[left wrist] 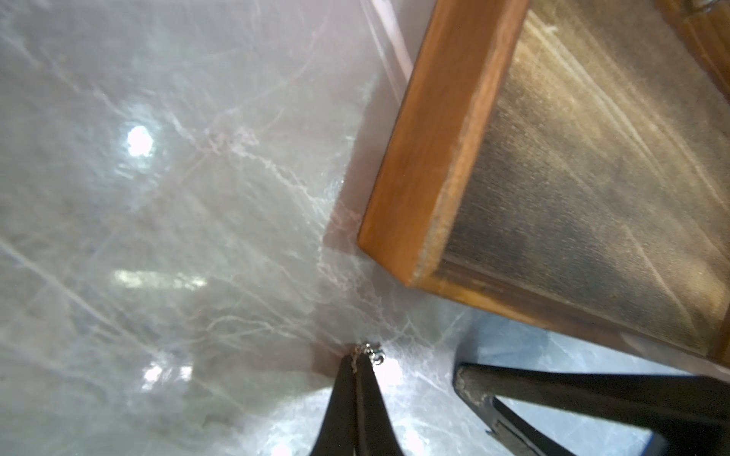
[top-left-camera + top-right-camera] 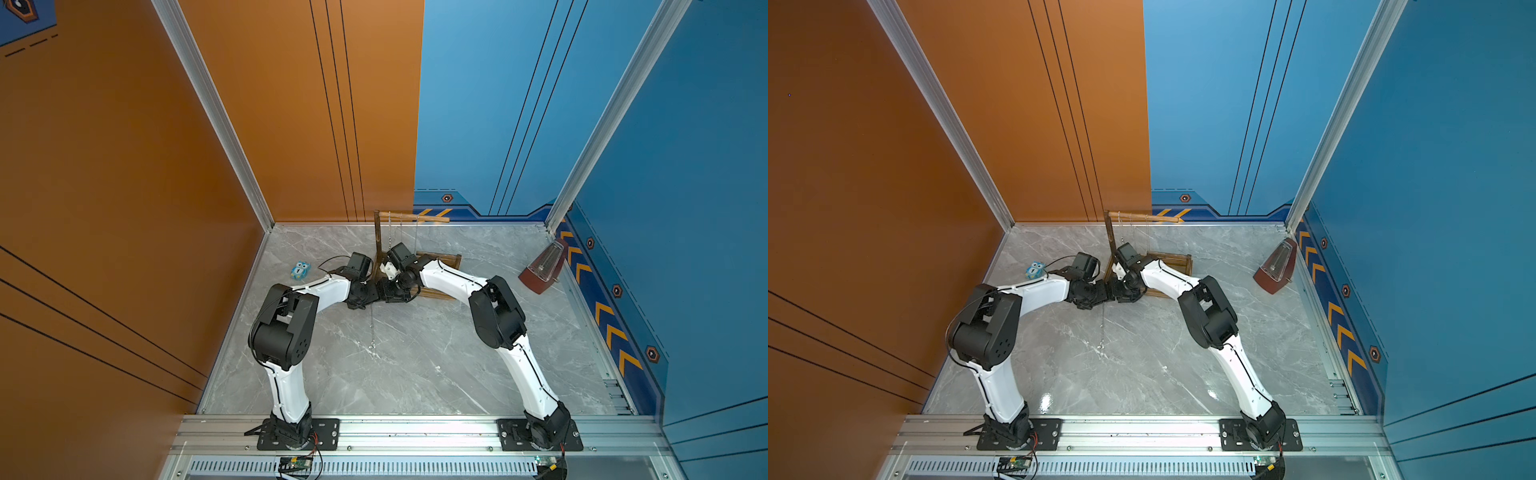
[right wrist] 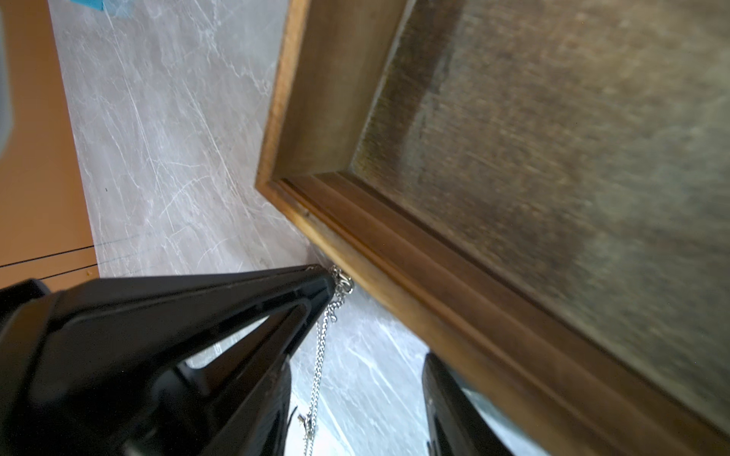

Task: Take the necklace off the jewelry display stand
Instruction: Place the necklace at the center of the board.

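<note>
Left wrist view: the left gripper [image 1: 357, 361] is pinched tight on the silver necklace [image 1: 371, 352], near its clasp.
The chain trails down toward the marble table [image 1: 158, 237], just beside a corner of the jewelry display stand [image 1: 426, 158] tray. The right gripper [image 3: 357, 367] sits close by with its jaws apart, gripping nothing.

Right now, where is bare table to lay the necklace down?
Free: the table between the arm bases, and between jewelry display stand and metronome. Crowded: the stand's corner, where left end effector, necklace and right end effector meet.
</note>
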Controlling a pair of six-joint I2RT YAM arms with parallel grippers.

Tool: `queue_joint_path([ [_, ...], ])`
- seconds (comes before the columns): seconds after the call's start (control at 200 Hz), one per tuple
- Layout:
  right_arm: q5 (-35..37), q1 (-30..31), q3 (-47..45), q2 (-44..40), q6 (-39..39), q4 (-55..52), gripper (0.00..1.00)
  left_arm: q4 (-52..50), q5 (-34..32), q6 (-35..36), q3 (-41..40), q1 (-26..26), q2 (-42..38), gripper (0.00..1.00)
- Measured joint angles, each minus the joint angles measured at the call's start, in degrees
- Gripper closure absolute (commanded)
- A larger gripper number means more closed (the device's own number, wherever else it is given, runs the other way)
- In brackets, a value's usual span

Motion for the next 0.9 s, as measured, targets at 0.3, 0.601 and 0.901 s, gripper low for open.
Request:
queue_joint_path([
  [0.3,-0.02,-0.52,-8.46,-6.21,1.92,2.29,0.43,2.29,-0.13,-0.42,-1.03,-0.42,-0.31,0.89],
  [0.601,0.00,-3.89,-17.44,-12.48,3.96,8.02,0.45,2.03,1.16,-2.10,-5.18,-0.94,-4.87,0.51],
  [0.901,1.03,-4.15,-25.88,-15.96,4.24,11.10,0.46,-1.20,4.68,-3.13,-9.33,-0.96,-12.72,0.46],
])
